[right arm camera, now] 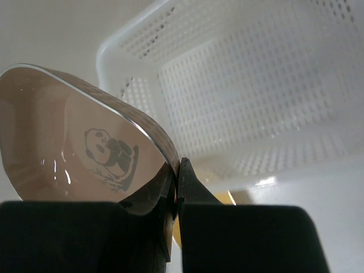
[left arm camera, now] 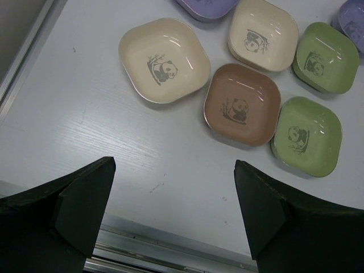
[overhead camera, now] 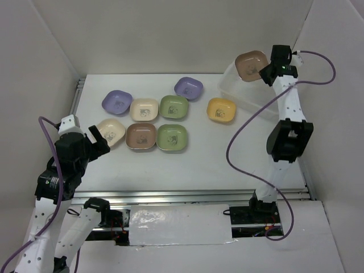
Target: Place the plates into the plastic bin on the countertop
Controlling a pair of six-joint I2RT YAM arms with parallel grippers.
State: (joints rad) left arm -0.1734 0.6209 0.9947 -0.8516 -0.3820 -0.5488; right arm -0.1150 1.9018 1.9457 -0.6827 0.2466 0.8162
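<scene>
R arm (overhead camera: 290,114) reaches to the far right corner of the worktop (overhead camera: 227,165). R jaws are closed on one edge of a brown plate (overhead camera: 251,66), pinching its rim. The plate is tilted w/ its inside facing the top camera and hangs in the air over the bin (overhead camera: 242,95), not touching it. R wrist view shows the plate's panda print, w/ the bin's holed floor and walls below and beyond it.

The bin is a see-through white basket at the far right of the worktop, close to the right wall.

L arm (overhead camera: 68,159) sits low at the near left. L jaws are wide open and grip nothing. They hover over bare worktop at the near side of the front cream plate (overhead camera: 111,132), w/ the metal rail (overhead camera: 193,196) just below them in the L wrist view.

Eight more plates lie flat on the worktop, left of the bin:
- Front row, L to R: front cream plate, second brown plate (overhead camera: 141,136), front green plate (overhead camera: 172,137), set close together.
- Back row: left purple plate (overhead camera: 117,102), back cream plate (overhead camera: 144,109), back green plate (overhead camera: 173,107).
- The far purple plate (overhead camera: 188,87) is a bit further back.
- The yellow plate (overhead camera: 221,110) sits apart from the rest, just beside the bin's near-left side
</scene>
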